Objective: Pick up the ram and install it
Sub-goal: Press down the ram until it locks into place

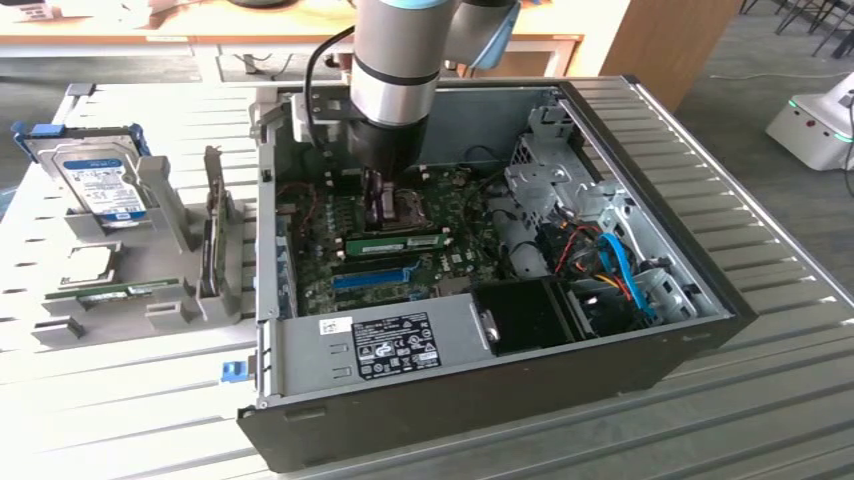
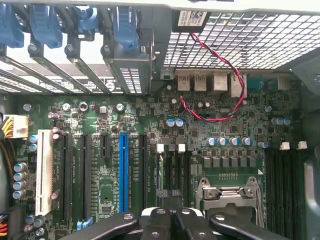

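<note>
Tool (image 2: 170,220) fingers pressed together over the motherboard (image 2: 150,150), arm hiding whatever they pinch.

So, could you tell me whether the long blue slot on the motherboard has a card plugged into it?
No, the blue slot stands bare between the black slots on the motherboard.

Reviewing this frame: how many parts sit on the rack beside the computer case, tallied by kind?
hard drive: 1
upright card: 1
processor chip: 1
ram stick: 1
Total: 4
</note>
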Available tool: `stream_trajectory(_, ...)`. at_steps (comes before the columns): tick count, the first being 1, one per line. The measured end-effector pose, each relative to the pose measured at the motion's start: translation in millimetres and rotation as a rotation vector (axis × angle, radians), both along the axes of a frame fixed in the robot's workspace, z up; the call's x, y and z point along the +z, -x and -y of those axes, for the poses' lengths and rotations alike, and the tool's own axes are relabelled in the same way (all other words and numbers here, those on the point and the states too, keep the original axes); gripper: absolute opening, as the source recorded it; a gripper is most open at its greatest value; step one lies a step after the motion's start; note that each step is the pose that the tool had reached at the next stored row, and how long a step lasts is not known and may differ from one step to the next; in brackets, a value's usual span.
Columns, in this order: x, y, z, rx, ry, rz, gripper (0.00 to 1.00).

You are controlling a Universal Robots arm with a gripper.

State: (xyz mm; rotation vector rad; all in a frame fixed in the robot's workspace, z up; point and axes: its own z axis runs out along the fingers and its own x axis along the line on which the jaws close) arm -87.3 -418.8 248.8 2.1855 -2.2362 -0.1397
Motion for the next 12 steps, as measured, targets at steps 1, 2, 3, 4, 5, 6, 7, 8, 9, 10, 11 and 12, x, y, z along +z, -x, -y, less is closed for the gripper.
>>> stream_trajectory(1, 0.0, 0.0, 0.0, 0.0, 0.0, 0.0, 0.11)
stream_trajectory(2, 0.0, 0.0, 0.0, 0.0, 0.0, 0.0, 0.11)
stream_trajectory(3, 0.0, -0.1, 0.0, 0.0, 0.0, 0.0, 0.11)
stream_trajectory(4, 0.0, -0.1, 0.0, 0.0, 0.0, 0.0, 0.11)
stream_trajectory(5, 0.0, -0.1, 0.0, 0.0, -0.0001, 0.0001, 0.11)
stream_trajectory(6, -0.3, -0.1, 0.0, 0.0, 0.0, 0.0, 0.11)
stream_trajectory(7, -0.8, -0.1, -0.1, 0.0, -0.0002, 0.0001, 0.11)
stream_trajectory(8, -1.5, -0.1, 0.0, 0.0, -0.0002, 0.0001, 0.11)
stream_trajectory(9, -2.2, 0.0, 0.1, 0.0, 0.0, -0.0001, 0.11)
stream_trajectory(10, -3.0, -0.1, 0.1, 0.0, -0.0001, 0.0001, 0.11)
stream_trajectory(11, -3.7, 0.0, 0.1, 0.0, 0.0, 0.0, 0.11)
stream_trajectory(12, -4.4, -0.1, 0.2, 0.0, 0.0001, 0.0, 0.11)
